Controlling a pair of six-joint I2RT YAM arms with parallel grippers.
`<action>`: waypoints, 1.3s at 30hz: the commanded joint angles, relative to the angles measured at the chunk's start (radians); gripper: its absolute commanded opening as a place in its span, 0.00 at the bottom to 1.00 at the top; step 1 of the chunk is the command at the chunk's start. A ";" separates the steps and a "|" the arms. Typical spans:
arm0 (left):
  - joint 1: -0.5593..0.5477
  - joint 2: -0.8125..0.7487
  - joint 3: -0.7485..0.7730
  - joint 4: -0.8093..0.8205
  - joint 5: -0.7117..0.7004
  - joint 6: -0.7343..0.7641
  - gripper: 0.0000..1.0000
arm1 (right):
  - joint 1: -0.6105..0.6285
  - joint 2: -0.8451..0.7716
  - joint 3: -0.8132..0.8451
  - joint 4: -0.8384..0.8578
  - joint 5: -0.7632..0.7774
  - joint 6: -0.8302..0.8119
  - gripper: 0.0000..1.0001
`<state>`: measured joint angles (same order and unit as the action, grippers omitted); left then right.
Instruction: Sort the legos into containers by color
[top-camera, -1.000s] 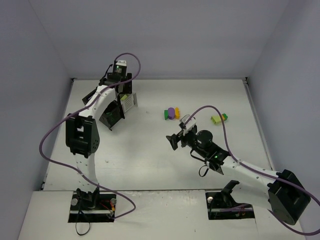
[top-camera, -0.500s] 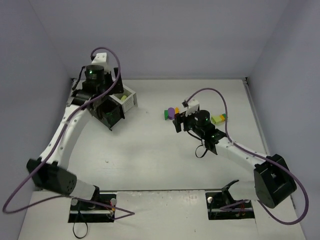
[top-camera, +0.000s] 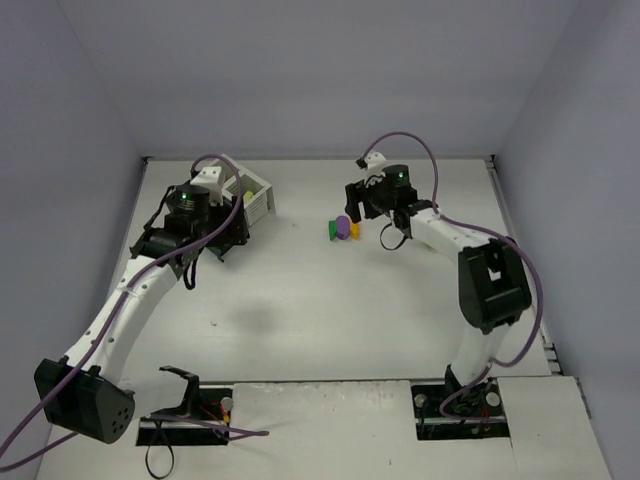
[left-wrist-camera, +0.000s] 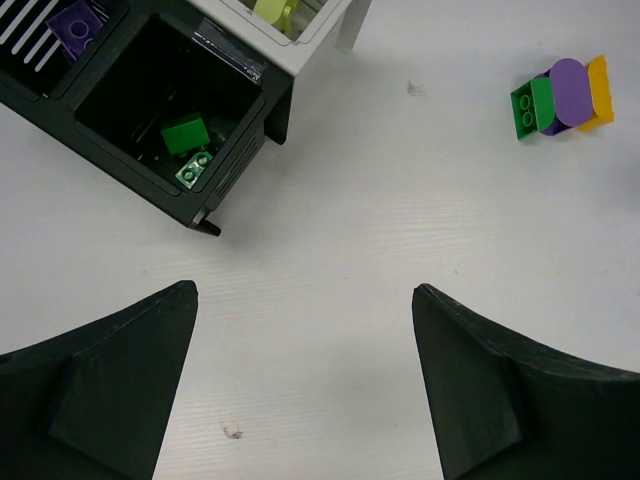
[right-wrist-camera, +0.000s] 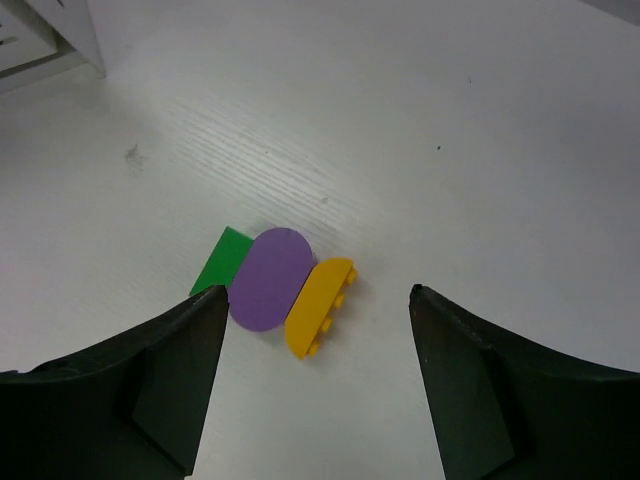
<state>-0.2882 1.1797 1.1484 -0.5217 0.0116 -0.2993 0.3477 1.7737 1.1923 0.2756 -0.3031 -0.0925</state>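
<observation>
Right gripper (right-wrist-camera: 317, 295) open over 3 touching bricks (right-wrist-camera: 270, 278); next: drop onto 1, close. Left gripper (left-wrist-camera: 305, 292) open, empty, by bins (left-wrist-camera: 235, 165).

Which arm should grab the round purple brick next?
Right. The open right gripper hangs just above the rounded purple plastic brick; the left gripper, also open, is over by the black and white slatted bins.

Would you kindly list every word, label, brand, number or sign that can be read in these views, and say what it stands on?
None: no text can be read in any view.
The legos, the containers and the table show no lettering.
The left gripper and right gripper are plain black, unmarked.
</observation>
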 joint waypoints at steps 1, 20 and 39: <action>-0.003 -0.035 0.036 0.049 0.011 0.008 0.82 | 0.005 0.082 0.134 -0.015 -0.039 0.031 0.68; -0.003 -0.043 0.034 0.037 -0.013 0.017 0.82 | 0.011 0.383 0.305 0.039 0.067 0.093 0.15; -0.003 -0.028 0.031 0.040 0.019 0.014 0.82 | 0.109 0.011 -0.095 0.089 0.182 0.177 0.14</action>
<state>-0.2882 1.1641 1.1481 -0.5224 0.0196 -0.2951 0.4446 1.9129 1.1095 0.3313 -0.1574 0.0620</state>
